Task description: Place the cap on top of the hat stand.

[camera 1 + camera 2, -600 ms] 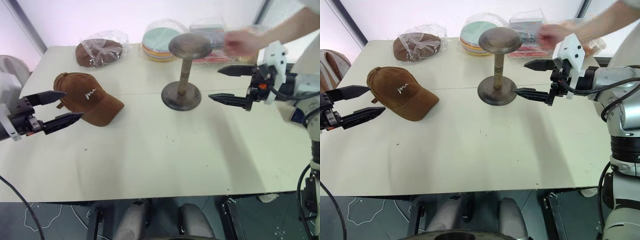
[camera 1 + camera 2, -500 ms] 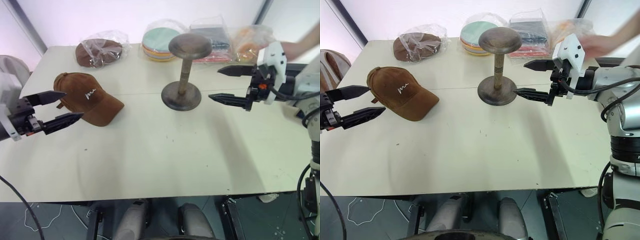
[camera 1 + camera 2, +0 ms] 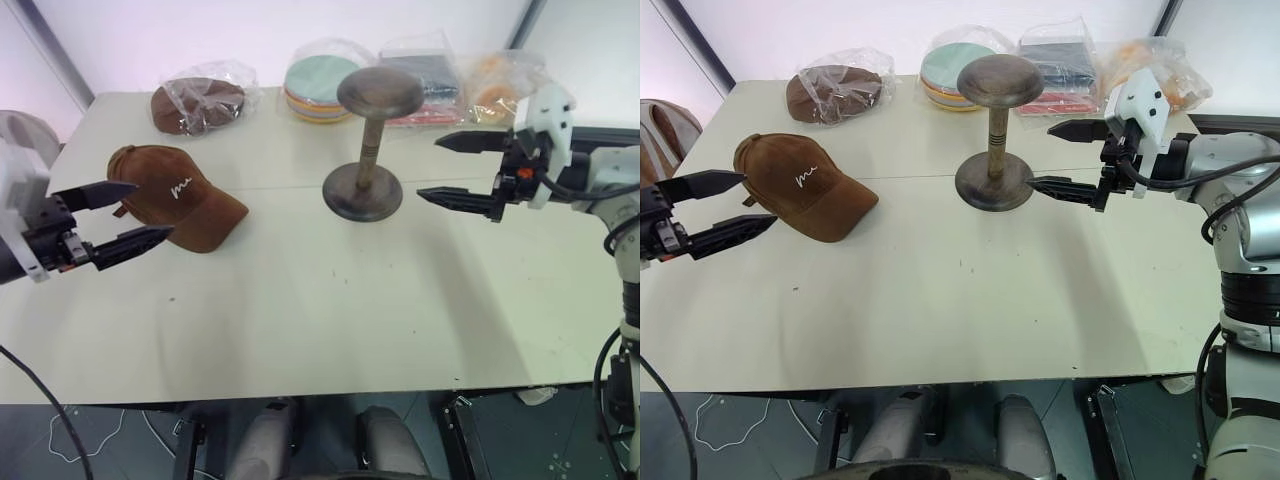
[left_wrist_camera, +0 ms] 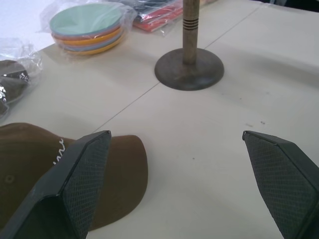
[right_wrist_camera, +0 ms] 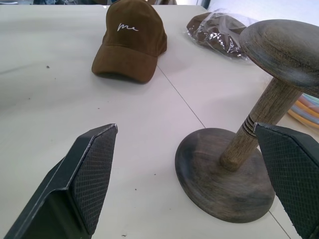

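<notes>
Resting crown-up on the table (image 3: 330, 310), the cap (image 3: 175, 195) sits toward the robot's left, brim angled toward the near edge and the centre of the table, white script facing out. Nothing touches it.

- Left gripper (image 3: 118, 217): jaws wide, holding nothing, tips just beside the cap's near-left side. The left wrist view shows 1 finger (image 4: 75, 184) in front of the brim. Spread looks set to take brim or crown, a judgement only.
- Right gripper (image 3: 452, 170): jaws wide, empty, level, pointing at the hat stand (image 3: 367, 140) from the robot's right, close to the base but apart from it. Likely staged to steady the stand or receive the cap.
- Hat stand upright mid-table, mushroom top bare, well apart from the cap.
- Back edge: plastic-wrapped darker cap (image 3: 200, 103), bagged stack of pastel discs (image 3: 320, 85), 2 more bags further to the right. Not in play.

Task not yet begun: the cap still needs gripping, lifting and carrying across to the top.
</notes>
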`<state>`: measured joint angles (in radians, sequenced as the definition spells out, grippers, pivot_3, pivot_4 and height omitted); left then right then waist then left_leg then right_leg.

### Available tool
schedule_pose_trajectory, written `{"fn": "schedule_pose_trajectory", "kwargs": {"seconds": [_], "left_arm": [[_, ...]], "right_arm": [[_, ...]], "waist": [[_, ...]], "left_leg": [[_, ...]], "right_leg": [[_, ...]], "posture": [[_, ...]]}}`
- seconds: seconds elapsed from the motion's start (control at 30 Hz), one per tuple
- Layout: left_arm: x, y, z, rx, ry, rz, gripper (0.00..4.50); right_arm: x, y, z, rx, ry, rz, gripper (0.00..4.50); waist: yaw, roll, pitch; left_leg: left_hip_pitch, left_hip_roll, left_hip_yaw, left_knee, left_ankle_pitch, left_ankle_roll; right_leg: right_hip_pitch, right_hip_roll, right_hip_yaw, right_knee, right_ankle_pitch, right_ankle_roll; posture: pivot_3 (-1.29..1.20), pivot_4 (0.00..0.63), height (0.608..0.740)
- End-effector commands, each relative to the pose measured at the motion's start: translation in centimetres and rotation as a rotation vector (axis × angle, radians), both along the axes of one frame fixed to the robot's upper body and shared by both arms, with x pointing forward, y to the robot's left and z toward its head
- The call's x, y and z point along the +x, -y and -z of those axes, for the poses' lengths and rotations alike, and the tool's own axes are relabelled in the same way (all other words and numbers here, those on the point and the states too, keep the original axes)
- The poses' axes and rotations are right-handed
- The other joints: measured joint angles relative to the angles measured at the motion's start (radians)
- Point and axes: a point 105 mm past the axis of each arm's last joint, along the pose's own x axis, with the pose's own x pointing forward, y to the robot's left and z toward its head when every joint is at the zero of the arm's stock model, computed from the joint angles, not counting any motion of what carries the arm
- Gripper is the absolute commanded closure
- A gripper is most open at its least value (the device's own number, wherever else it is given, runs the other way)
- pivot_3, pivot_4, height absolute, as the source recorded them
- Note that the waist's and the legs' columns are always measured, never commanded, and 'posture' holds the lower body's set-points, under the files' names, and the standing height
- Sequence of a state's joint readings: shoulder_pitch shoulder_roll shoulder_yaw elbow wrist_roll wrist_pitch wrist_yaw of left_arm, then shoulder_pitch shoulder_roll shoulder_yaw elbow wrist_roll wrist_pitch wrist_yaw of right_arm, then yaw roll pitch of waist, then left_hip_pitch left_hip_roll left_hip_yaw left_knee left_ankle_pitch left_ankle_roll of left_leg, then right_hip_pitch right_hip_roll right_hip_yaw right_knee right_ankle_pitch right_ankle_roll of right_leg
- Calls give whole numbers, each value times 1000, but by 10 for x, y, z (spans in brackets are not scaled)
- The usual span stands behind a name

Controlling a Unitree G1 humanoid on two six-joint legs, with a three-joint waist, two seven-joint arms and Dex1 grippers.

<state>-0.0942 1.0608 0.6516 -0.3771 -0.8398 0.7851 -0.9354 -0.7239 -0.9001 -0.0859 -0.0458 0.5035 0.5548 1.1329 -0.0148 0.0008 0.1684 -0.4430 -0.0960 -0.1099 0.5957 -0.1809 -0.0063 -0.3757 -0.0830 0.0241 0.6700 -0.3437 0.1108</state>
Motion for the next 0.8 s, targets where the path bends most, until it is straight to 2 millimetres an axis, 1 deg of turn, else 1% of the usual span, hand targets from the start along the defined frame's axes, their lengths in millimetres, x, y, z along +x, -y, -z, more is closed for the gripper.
{"fn": "schedule_pose_trajectory", "kwargs": {"seconds": [0.03, 0.57, 0.7, 0.8], "left_arm": [[-3, 3, -9, 14, 40, 10, 51], [-2, 7, -8, 53, 50, 12, 51], [4, 10, 2, 153, 76, -12, 51], [17, 22, 8, 148, 137, -65, 51]], "right_arm": [[-4, -4, -14, -5, 62, -17, 0], [-4, -3, -15, -12, 68, -10, 0], [-5, -3, -13, -20, 66, -8, 0], [-4, -3, -11, -23, 63, -7, 0]], "waist": [[0, 0, 0], [0, 0, 0], [0, 0, 0], [3, 0, 0]], "left_leg": [[0, 0, 0, 0, 0, 0], [0, 0, 0, 0, 0, 0], [0, 0, 0, 0, 0, 0], [0, 0, 0, 1, 0, 0]], "right_leg": [[0, 0, 0, 0, 0, 0], [0, 0, 0, 0, 0, 0], [0, 0, 0, 0, 0, 0], [1, 0, 0, 0, 0, 0]], "posture": [[0, 150, 740], [0, 150, 740], [0, 150, 740], [0, 150, 740]]}}
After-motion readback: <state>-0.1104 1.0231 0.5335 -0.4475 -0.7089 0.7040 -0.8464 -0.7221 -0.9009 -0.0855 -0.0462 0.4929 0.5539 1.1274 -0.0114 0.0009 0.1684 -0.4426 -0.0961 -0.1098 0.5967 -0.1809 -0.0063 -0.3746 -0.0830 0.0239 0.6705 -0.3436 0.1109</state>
